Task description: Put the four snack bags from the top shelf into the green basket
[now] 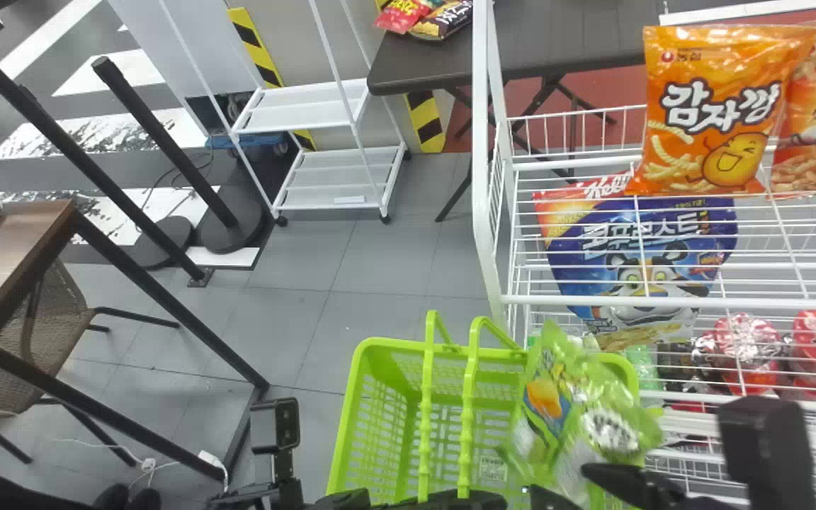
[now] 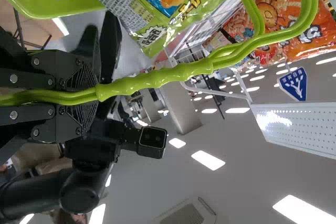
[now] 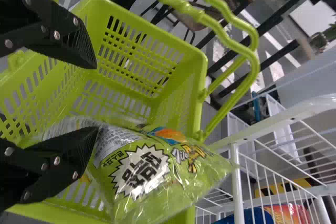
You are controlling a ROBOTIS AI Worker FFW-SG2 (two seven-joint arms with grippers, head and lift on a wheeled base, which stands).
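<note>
Over there, the left gripper [image 1: 443, 500] has the green basket [image 1: 360, 397] by its handles, while the right gripper [image 1: 558, 482] is spread wide right at a green snack bag [image 1: 610, 428] in the basket's shelf-side end. Orange snack bags [image 1: 716, 106] stand on the rack [image 1: 482, 156].

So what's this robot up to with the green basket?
It seems to be loading snacks. Its left gripper is closed on the handle of the green basket. The right gripper is open over the basket, with a green snack bag right at its lower finger, not clamped between the two. At least two orange snack bags are on the rack's upper shelf, and a blue bag is lower down.
</note>
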